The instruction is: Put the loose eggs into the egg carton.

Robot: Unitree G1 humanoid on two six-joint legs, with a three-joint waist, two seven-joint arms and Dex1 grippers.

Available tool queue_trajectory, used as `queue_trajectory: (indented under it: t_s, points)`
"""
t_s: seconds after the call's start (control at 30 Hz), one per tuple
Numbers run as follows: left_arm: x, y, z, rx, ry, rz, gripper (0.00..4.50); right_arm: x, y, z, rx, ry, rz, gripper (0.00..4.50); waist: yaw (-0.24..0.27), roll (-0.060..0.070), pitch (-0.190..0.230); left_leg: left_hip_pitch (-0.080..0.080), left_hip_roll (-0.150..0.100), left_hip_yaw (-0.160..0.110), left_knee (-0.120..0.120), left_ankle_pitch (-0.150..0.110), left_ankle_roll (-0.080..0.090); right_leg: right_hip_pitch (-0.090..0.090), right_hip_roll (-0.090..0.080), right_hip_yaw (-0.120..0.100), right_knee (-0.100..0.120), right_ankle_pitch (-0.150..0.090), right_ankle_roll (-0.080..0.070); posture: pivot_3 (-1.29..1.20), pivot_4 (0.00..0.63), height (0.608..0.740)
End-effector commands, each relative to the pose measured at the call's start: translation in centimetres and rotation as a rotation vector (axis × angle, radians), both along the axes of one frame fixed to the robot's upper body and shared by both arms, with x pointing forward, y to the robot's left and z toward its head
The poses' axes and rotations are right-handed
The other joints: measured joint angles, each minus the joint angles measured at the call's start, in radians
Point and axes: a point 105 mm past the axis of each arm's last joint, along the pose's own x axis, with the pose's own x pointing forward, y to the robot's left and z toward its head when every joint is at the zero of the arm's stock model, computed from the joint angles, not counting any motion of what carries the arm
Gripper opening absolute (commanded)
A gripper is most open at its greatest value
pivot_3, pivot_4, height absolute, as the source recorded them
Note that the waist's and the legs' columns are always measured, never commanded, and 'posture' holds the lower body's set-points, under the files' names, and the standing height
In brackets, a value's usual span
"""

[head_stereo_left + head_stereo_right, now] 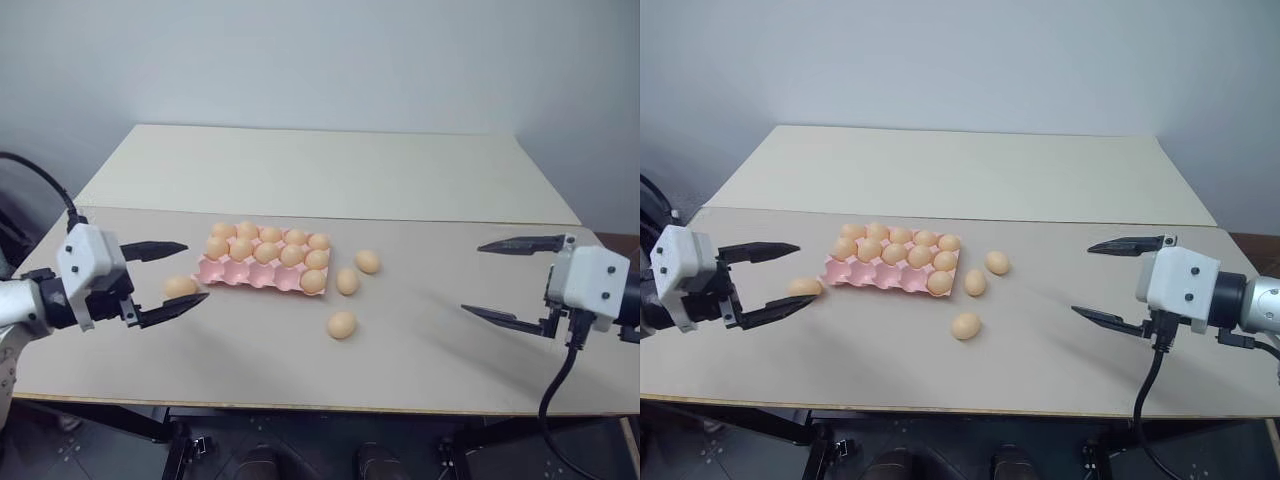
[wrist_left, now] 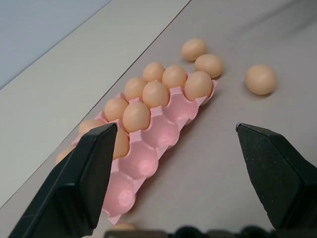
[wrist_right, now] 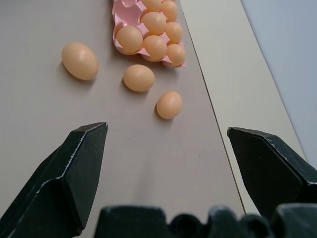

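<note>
The pink egg carton (image 1: 240,274) lies left of the table's middle, with eggs in its back and middle rows and one egg (image 1: 313,282) at the right end of the front row. Three loose eggs (image 1: 367,261), (image 1: 347,281), (image 1: 341,324) rest on the table just right of the carton. A fourth loose egg (image 1: 180,287) lies off the carton's left end. My left gripper (image 1: 195,272) hovers open at that egg, holding nothing. At the right side of the table, my right gripper (image 1: 472,278) is open and empty, well away from the eggs (image 3: 138,78).
The table (image 1: 420,350) is a tan surface, with a paler panel (image 1: 330,170) behind it reaching back to the wall. Its front edge runs well below both grippers. Bare tabletop lies between the loose eggs and the right gripper.
</note>
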Motion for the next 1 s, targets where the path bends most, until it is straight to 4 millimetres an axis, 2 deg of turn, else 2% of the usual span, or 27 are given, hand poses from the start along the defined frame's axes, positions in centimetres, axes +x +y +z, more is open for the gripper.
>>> queue_trajectory:
  t_s: [0.03,0.33,0.53,0.73,0.87,1.0]
  points:
    - [-0.4,0.0,1.1,0.004,-0.03,-0.007,4.15,-0.2,0.4,0.6,-0.012,-0.03,0.02,4.5,0.0,0.0,0.0,0.0,0.0,0.0,0.0,0.0,0.0,0.0,0.0,0.0,0.0,0.0,0.0,0.0,0.15,0.74]
    - [0.1,-0.1,1.2,0.008,-0.053,-0.011,4.15,-0.2,0.5,0.4,-0.007,-0.021,0.008,4.5,0.0,0.0,0.0,0.0,0.0,0.0,0.0,0.0,0.0,0.0,0.0,0.0,0.0,0.0,0.0,0.0,0.15,0.74]
    - [0.5,-0.8,0.5,0.033,-0.044,-0.048,4.15,-0.2,1.6,-0.7,0.045,0.043,0.012,4.5,0.0,0.0,0.0,0.0,0.0,0.0,0.0,0.0,0.0,0.0,0.0,0.0,0.0,0.0,0.0,0.0,0.15,0.74]
    - [0.4,-2.0,-1.4,0.047,0.038,-0.115,4.15,-0.8,4.7,-3.1,0.133,0.204,0.008,4.5,-0.001,0.0,0.0,0.0,0.0,0.0,0.0,0.0,0.0,0.0,0.0,0.0,0.0,0.0,0.0,0.0,0.15,0.74]
    - [0.7,-3.1,-1.0,0.039,0.037,-0.167,4.15,-0.4,7.1,-4.7,0.155,0.249,0.067,4.5,0.0,-0.001,0.0,0.0,0.0,0.0,0.001,0.0,0.0,0.0,0.0,0.0,0.0,0.0,0.0,0.0,0.15,0.74]
    - [1.0,-3.1,-1.0,0.051,0.048,-0.175,4.15,0.2,9.4,-6.0,0.154,0.257,0.136,4.5,-0.005,-0.001,0.0,-0.001,0.0,0.0,0.0,0.0,0.0,-0.001,0.0,0.0,0.0,0.0,0.0,0.0,0.15,0.74]
